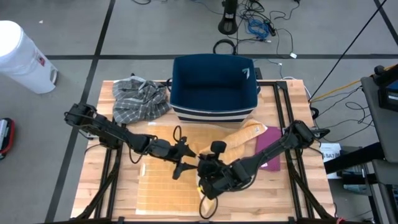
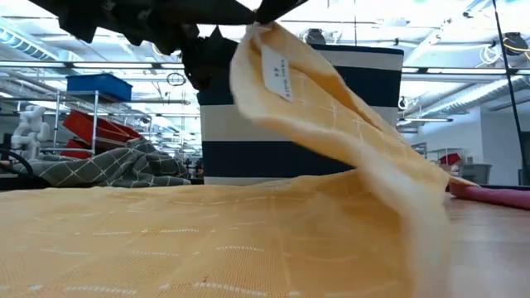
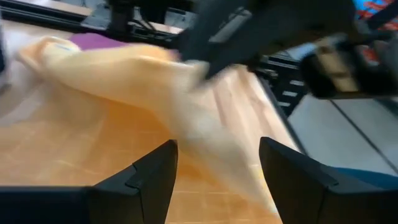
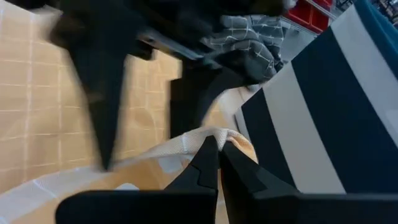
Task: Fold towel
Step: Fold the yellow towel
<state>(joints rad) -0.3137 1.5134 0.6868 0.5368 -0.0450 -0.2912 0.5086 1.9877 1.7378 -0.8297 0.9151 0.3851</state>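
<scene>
The yellow towel (image 1: 163, 186) lies spread over the table's near half, and one part of it (image 2: 331, 108) is raised and slopes down toward the right. My right gripper (image 1: 208, 169) (image 4: 217, 152) is over the towel's middle, shut on that raised part. My left gripper (image 1: 181, 158) (image 3: 217, 171) hovers open just left of it, with the raised cloth (image 3: 143, 74) ahead of its fingers. A white label (image 2: 277, 74) shows on the raised part. My right gripper pinches a bunched edge of the towel (image 4: 214, 134) between its two fingertips. How many layers it has I cannot tell. The held part (image 2: 252, 37) is lifted clear. From it the cloth slopes down slack to the table on the right (image 2: 414, 178), while the rest lies flat.
A navy bin with white stripes (image 1: 214, 87) stands at the table's far middle. A grey checked cloth (image 1: 140, 99) lies crumpled to its left. A maroon cloth (image 1: 270, 146) lies to the right of the towel. Bare wood (image 1: 298, 186) shows at the near right.
</scene>
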